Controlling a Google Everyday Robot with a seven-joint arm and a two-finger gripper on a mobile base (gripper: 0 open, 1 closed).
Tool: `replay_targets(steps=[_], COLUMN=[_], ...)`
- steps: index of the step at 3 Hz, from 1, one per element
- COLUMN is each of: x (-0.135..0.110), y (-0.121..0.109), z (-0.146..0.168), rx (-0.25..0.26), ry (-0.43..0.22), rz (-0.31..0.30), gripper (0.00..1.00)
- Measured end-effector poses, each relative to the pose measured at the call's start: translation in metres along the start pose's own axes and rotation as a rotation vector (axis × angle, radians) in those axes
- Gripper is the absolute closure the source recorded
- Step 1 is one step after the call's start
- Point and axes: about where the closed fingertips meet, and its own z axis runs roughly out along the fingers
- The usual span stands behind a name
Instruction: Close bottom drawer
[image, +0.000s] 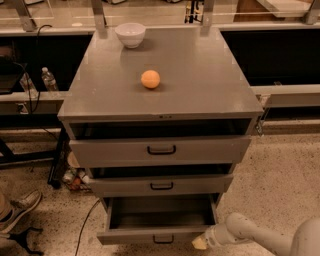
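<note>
The bottom drawer (160, 235) of the grey cabinet (160, 95) stands pulled out, its plain grey box open to view and its small black handle (163, 239) on the front panel. My gripper (201, 242) sits low at the drawer's front right corner, touching or nearly touching the front panel. The white arm (260, 239) comes in from the lower right.
The top drawer (160, 150) and middle drawer (161, 185) are slightly ajar. An orange ball (150, 79) and a white bowl (130, 34) sit on the cabinet top. A shoe (19, 210) and a cable lie on the floor at left, bottles (49, 80) behind.
</note>
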Motion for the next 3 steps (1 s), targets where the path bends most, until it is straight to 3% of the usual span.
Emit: replay_targets(steps=[1,2,3], x=[-0.004,-0.028,-0.027], y=[0.000,-0.017,-0.016], z=[0.006,0.018,0.019], rx=[-0.009,0.002,0.002], ry=[-0.005,-0.056,-0.059], rz=[-0.014,-0.063,-0.065], gripper=[1.00,1.00,1.00])
